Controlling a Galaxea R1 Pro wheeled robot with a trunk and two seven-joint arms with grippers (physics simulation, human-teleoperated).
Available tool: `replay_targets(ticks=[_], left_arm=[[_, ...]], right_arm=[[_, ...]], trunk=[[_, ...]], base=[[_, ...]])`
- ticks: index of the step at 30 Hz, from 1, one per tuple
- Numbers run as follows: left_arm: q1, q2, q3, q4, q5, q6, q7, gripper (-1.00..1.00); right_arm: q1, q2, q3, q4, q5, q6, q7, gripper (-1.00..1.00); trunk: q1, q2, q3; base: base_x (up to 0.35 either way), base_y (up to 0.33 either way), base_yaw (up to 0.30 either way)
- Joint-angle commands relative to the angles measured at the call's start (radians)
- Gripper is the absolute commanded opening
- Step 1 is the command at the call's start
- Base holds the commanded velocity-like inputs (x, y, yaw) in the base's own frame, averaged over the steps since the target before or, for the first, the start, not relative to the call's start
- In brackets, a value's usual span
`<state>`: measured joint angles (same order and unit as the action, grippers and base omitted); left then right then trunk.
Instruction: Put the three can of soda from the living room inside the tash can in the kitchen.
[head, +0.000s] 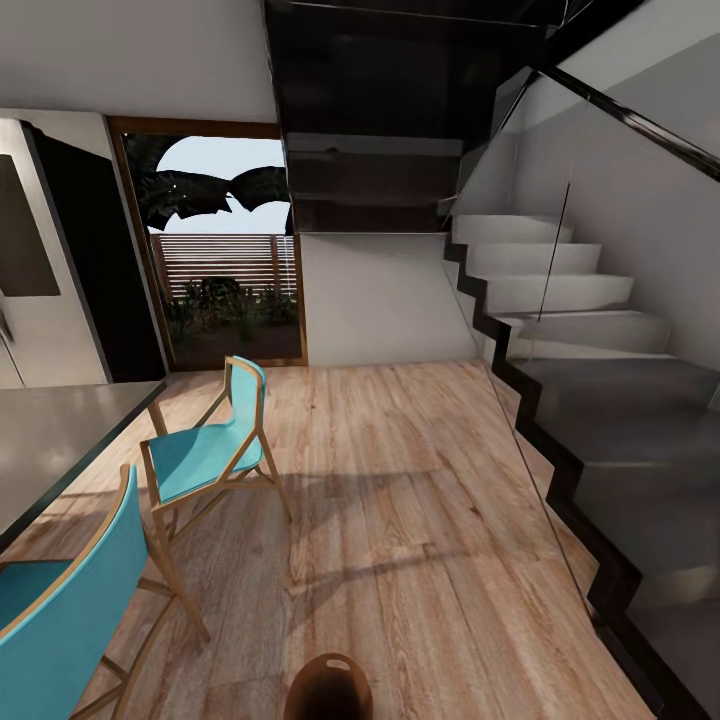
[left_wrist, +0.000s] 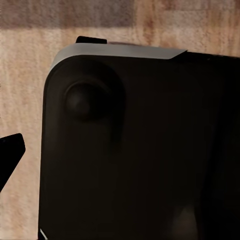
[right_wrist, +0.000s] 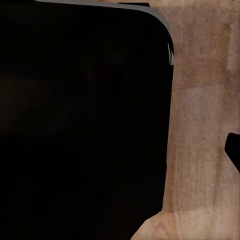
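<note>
The tash can (head: 329, 690), a round brown bin with a slot cut-out near its rim, sits low at the near edge of the head view, on the light wood floor of the kitchen. The cans of soda are out of view. In the left wrist view one black fingertip (left_wrist: 11, 148) pokes in beside the robot's dark base (left_wrist: 140, 150), above wood floor. One black fingertip (right_wrist: 233, 150) also shows in the right wrist view, next to the same dark body (right_wrist: 80, 125). Neither wrist view shows how the jaws stand.
A steel fridge (head: 40, 270) stands at the far left beside a wood-framed glass door (head: 225, 270). A grey table (head: 50, 430) and two teal chairs (head: 205, 450) (head: 50, 620) line the left side. Stairs (head: 590, 400) with a glass balustrade run along the right. Wood floor (head: 400, 500) lies between.
</note>
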<state>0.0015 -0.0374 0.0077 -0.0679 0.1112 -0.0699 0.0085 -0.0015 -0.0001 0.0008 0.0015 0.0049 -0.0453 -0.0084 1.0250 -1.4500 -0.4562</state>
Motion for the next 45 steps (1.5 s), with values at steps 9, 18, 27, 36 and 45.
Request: replay_targets(ticks=[9, 18, 27, 36, 45], left_arm=[[0.0, 0.004, 0.0, -0.001, -0.005, -0.005, 0.001, 1.0], [0.0, 0.003, -0.003, 0.0, -0.007, -0.008, -0.002, 1.0], [0.006, -0.002, -0.012, -0.005, -0.016, -0.014, 0.003, 1.0], [0.018, -0.003, -0.014, -0.056, -0.066, -0.024, 0.009, 1.0], [0.018, -0.003, -0.014, -0.107, -0.1, -0.024, 0.009, 1.0]], right_arm=[[0.0, -0.001, 0.002, 0.0, 0.0, -0.009, -0.005, 1.0], [0.0, 0.0, 0.002, 0.0, -0.003, -0.01, -0.007, 1.0], [0.006, -0.006, -0.004, 0.006, 0.007, -0.017, -0.013, 1.0], [0.058, -0.018, -0.033, 0.057, 0.025, -0.015, -0.015, 1.0], [0.072, -0.018, -0.033, 0.06, 0.025, -0.015, -0.015, 1.0]], trunk=[[0.0, 0.0, 0.0], [0.0, 0.0, 0.0], [0.0, 0.0, 0.0], [0.0, 0.0, 0.0], [0.0, 0.0, 0.0]], base=[[0.0, 0.0, 0.0], [0.0, 0.0, 0.0], [0.0, 0.0, 0.0], [0.0, 0.0, 0.0], [0.0, 0.0, 0.0]])
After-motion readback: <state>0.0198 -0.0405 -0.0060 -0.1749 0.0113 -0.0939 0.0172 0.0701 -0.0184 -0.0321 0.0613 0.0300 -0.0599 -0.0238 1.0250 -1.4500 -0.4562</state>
